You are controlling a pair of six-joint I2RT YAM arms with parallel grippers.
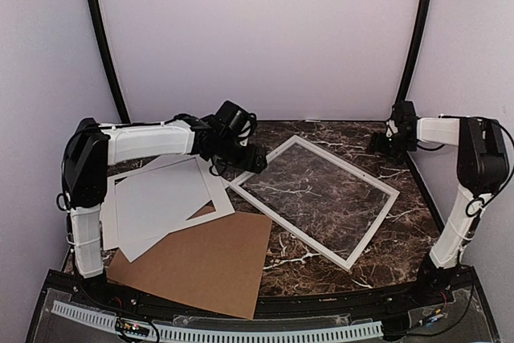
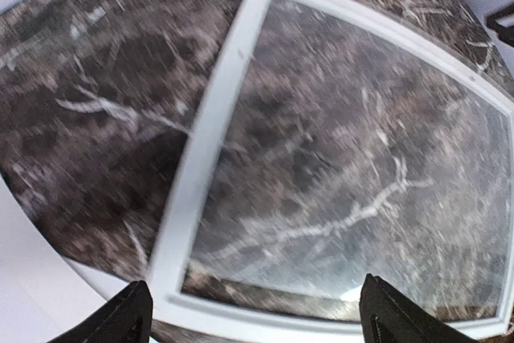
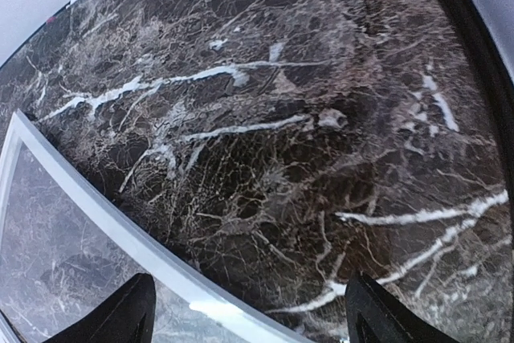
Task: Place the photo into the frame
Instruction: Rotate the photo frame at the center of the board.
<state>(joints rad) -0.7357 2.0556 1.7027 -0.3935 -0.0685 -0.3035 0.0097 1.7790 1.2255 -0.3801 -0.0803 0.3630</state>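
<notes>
While the left gripper hangs spread over a corner of the frame and the right gripper, also spread, holds nothing, it lies empty on the table. No photo face shows among the pale sheets; grabbing the wrong one seems easy.

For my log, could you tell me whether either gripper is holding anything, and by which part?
Nothing is held; the left gripper and right gripper are both open and empty.
</notes>
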